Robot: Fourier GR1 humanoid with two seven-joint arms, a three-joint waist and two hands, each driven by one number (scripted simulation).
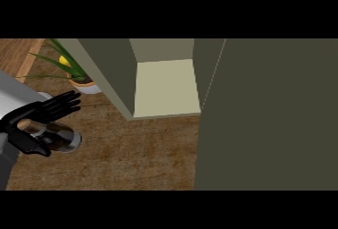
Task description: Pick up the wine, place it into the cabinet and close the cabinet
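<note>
One cabinet [165,85] stands open, its door [271,112] filling the right. One brown counter [132,152]. One potted plant [79,78] far left. One left hand [30,129], near left, is open beside the one wine bottle [58,136], fingers spread

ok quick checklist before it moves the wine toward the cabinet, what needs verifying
1. Wine bottle in hand: not yet, the left hand is open beside it at the view's left.
2. Cabinet open: ok, its pale inner shelf shows.
3. Shelf free for the bottle: ok, nothing shows on the visible part.
4. Door out of the way: cannot tell, the dark panel fills the right side beside the opening.
5. Potted plant off the path: cannot tell, it stands just left of the cabinet's wall.
6. Right hand: cannot tell, not in view.
</note>
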